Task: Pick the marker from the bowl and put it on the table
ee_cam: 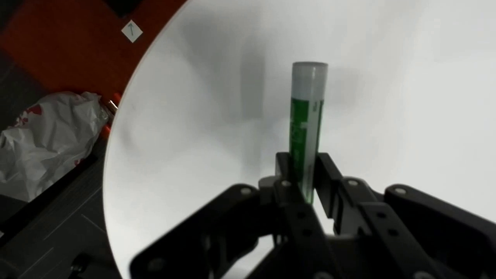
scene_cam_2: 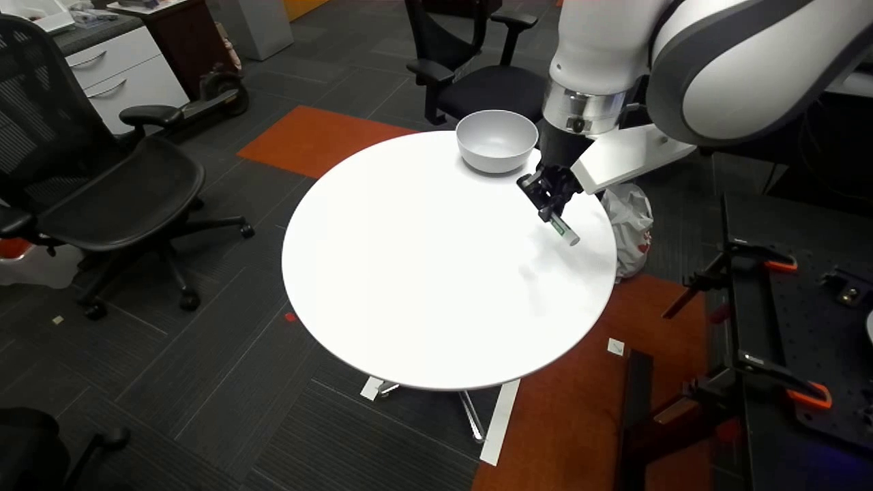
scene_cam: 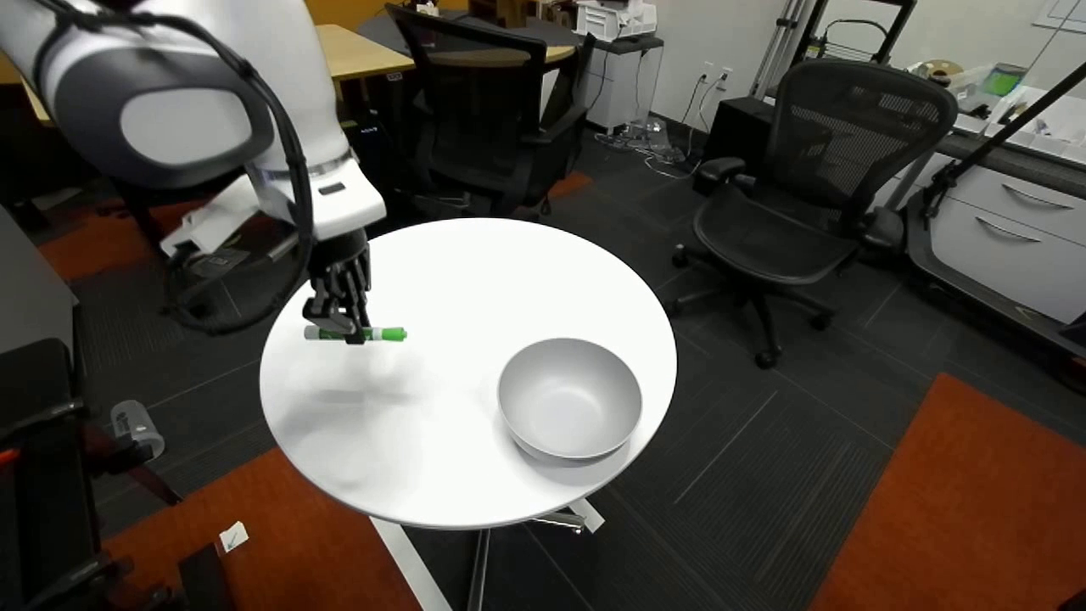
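At left of centre in an exterior view, the marker (scene_cam: 383, 334) is raised above the table (scene_cam: 458, 339). Its long axis runs nearly horizontal across the frame: green end right, greyish end left. In the wrist view, I read the greyish end toward the top. The bowl (scene_cam: 568, 373) rests on the white round top, right of centre; a black mesh chair (scene_cam: 776, 246) stands at upper right on dark carpet (scene_cam: 721, 424). My arm (scene_cam: 293, 110) enters at upper left; the gripper (ee_cam: 305, 172) points downward, grasping the marker's barrel.
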Robot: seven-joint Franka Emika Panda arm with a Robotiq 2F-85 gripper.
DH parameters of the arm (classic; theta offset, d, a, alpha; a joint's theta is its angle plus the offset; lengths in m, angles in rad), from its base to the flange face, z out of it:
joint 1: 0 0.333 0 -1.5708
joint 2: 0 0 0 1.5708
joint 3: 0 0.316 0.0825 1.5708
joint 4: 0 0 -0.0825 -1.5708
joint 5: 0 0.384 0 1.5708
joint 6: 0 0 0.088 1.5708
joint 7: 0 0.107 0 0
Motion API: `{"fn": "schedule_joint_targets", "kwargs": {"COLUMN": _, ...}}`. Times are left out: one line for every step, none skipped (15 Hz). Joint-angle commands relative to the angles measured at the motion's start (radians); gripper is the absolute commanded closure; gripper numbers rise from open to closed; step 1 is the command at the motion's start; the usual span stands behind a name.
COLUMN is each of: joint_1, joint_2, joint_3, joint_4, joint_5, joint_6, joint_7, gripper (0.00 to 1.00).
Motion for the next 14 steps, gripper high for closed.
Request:
{"fn": "schedule_joint_targets", "kwargs": {"joint_1": 0.048, "joint_2": 0.083, "joint_3": -0.053, "joint_4": 0.029, "joint_5": -0.033, "joint_6": 0.055, "joint_7": 0.062, "gripper": 0.95}}
{"fn": "schedule_joint_targets", "kwargs": {"joint_1": 0.059, "joint_2": 0.099, "joint_3": -0.065, "joint_4": 0.034, "joint_5": -0.03, "joint_6": 0.063, "joint_7": 0.064, "gripper": 0.95}}
{"fn": "schedule_joint_targets", "kwargs": {"joint_1": 0.068, "joint_2": 0.115, "joint_3": -0.074, "joint_4": 0.039, "joint_5": -0.022, "joint_6": 0.072, "joint_7": 0.059, "gripper": 0.95}}
{"fn": "schedule_joint_targets", "kwargs": {"joint_1": 0.075, "joint_2": 0.126, "joint_3": -0.081, "joint_4": 0.044, "joint_5": -0.015, "joint_6": 0.076, "joint_7": 0.054, "gripper": 0.95}}
{"fn": "schedule_joint_targets", "kwargs": {"joint_1": 0.082, "joint_2": 0.132, "joint_3": -0.088, "joint_4": 0.048, "joint_5": -0.01, "joint_6": 0.077, "joint_7": 0.05, "gripper": 0.94}}
{"fn": "schedule_joint_targets", "kwargs": {"joint_1": 0.08, "joint_2": 0.141, "joint_3": -0.083, "joint_4": 0.055, "joint_5": 0.005, "joint_6": 0.074, "joint_7": 0.031, "gripper": 0.56}}
{"fn": "schedule_joint_targets", "kwargs": {"joint_1": 0.087, "joint_2": 0.143, "joint_3": -0.09, "joint_4": 0.057, "joint_5": 0.005, "joint_6": 0.077, "joint_7": 0.036, "gripper": 0.55}}
{"fn": "schedule_joint_targets", "kwargs": {"joint_1": 0.088, "joint_2": 0.144, "joint_3": -0.089, "joint_4": 0.059, "joint_5": 0.011, "joint_6": 0.076, "joint_7": 0.032, "gripper": 0.48}}
{"fn": "schedule_joint_targets", "kwargs": {"joint_1": 0.092, "joint_2": 0.143, "joint_3": -0.094, "joint_4": 0.062, "joint_5": 0.01, "joint_6": 0.074, "joint_7": 0.033, "gripper": 0.42}}
{"fn": "schedule_joint_targets", "kwargs": {"joint_1": 0.095, "joint_2": 0.133, "joint_3": -0.099, "joint_4": 0.06, "joint_5": 0.008, "joint_6": 0.076, "joint_7": 0.036, "gripper": 0.34}}
{"fn": "schedule_joint_targets", "kwargs": {"joint_1": 0.098, "joint_2": 0.112, "joint_3": -0.107, "joint_4": 0.054, "joint_5": 0.002, "joint_6": 0.068, "joint_7": 0.037, "gripper": 0.26}}
{"fn": "schedule_joint_targets", "kwargs": {"joint_1": 0.1, "joint_2": 0.095, "joint_3": -0.113, "joint_4": 0.047, "joint_5": -0.002, "joint_6": 0.07, "joint_7": 0.038, "gripper": 0.19}}
{"fn": "schedule_joint_targets", "kwargs": {"joint_1": 0.11, "joint_2": 0.064, "joint_3": -0.132, "joint_4": 0.034, "joint_5": -0.019, "joint_6": 0.069, "joint_7": 0.047, "gripper": 0.11}}
{"fn": "schedule_joint_targets", "kwargs": {"joint_1": 0.116, "joint_2": 0.036, "joint_3": -0.145, "joint_4": 0.024, "joint_5": -0.031, "joint_6": 0.062, "joint_7": 0.048, "gripper": 0.05}}
